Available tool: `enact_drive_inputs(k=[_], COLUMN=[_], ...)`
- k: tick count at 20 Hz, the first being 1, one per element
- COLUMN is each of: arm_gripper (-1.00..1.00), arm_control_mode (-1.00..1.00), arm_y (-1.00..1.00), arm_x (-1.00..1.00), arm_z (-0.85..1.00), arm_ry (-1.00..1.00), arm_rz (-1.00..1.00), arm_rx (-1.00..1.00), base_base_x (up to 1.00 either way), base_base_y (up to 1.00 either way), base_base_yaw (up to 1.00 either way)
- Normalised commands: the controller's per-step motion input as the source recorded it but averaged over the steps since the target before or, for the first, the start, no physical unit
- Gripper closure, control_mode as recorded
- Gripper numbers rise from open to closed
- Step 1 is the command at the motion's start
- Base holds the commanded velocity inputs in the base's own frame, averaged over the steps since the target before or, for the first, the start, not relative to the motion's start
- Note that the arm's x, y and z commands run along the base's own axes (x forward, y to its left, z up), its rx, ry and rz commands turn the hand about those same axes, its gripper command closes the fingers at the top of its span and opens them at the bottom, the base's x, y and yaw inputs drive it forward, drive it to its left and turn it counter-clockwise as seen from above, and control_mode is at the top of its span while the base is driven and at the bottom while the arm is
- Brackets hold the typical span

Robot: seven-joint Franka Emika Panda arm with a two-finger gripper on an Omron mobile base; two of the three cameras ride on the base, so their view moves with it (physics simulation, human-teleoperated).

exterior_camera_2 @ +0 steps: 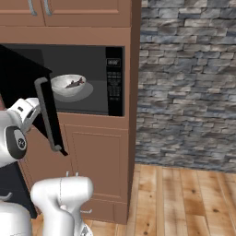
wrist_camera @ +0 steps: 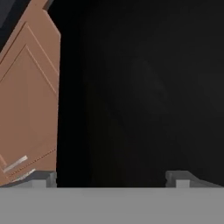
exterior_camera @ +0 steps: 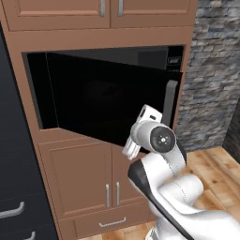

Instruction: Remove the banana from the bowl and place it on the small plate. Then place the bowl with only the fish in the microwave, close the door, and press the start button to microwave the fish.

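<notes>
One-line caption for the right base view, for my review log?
Bowl holding the fish sits inside the microwave, door partly open.

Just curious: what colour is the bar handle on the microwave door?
Grey, on the glossy black door; the handle shows best in the right base view.

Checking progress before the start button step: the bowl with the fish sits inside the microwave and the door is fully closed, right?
Not quite. The bowl with the fish does sit inside the microwave, but the door is partly open, swung out from the cavity with its grey bar handle towards the room. The right base view shows this.
</notes>
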Motion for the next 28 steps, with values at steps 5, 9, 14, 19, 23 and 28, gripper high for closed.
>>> enact_drive_inputs(k=[5,9,14,19,23,28], arm_gripper=[-1.0,-1.0,-1.0,-1.0,-1.0,-1.0], arm_control_mode=[-1.0,-1.0,-1.0,-1.0,-1.0,-1.0], arm_y=[-0.06,-0.01,-0.02,-0.02,-0.04,-0.01], arm_x=[0.49,0.54,0.5,0.44,0.46,0.54], arm_z=[0.0,0.0,0.0,0.0,0.0,0.0], arm_ry=[0.0,0.0,0.0,0.0,0.0,0.0], arm_rz=[0.0,0.0,0.0,0.0,0.0,0.0], arm_rx=[0.0,0.0,0.01,0.02,0.03,0.03], base_base_x=[0.0,0.0,0.0,0.0,0.0,0.0], base_base_y=[0.0,0.0,0.0,0.0,0.0,0.0], base_base_yaw=[0.0,0.0,0.0,0.0,0.0,0.0])
